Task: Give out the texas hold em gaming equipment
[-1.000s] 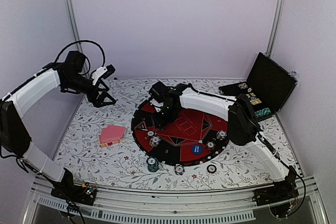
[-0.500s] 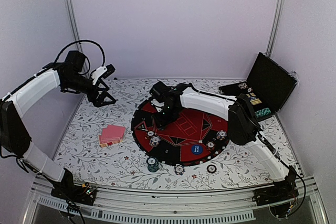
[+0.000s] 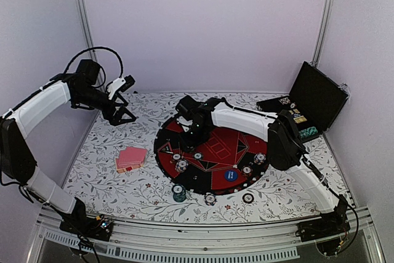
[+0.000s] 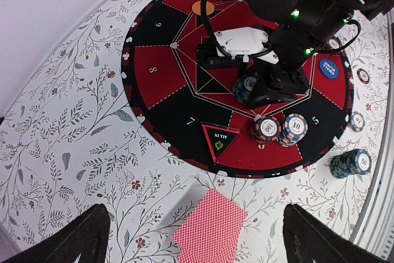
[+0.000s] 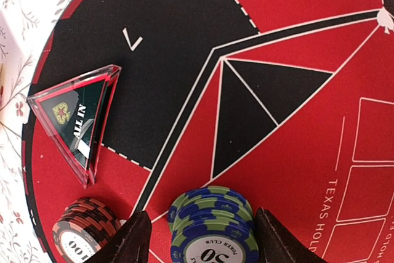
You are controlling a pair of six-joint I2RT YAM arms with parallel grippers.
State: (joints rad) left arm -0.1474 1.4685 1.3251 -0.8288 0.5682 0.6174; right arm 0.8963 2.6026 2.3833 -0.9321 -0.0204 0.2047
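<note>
My right gripper [image 5: 200,238] stands open low over the round red-and-black mat [image 5: 289,60]. A stack of blue-and-green poker chips [image 5: 212,223] marked 50 rests on the mat between its fingers [image 5: 132,238], with a gap on each side. A dark red chip stack [image 5: 83,229] marked 100 sits just left of it. In the left wrist view the same blue-green stack [image 4: 247,86] shows under the right gripper, near a red stack [image 4: 266,129] and a blue stack [image 4: 293,129]. My left gripper [image 4: 200,244] hangs open high above the fanned pink-red playing cards [image 4: 209,226].
A clear triangular ALL IN marker [image 5: 80,112] lies on the mat's edge. An orange disc [image 4: 203,8] and a blue disc [image 4: 328,68] sit on the mat. More chip stacks [image 3: 179,193] stand near the front edge. An open black case [image 3: 314,100] stands at the back right.
The right gripper's jaws have spread wider, coming away from the blue-and-green chip stack. The left arm has not moved.
</note>
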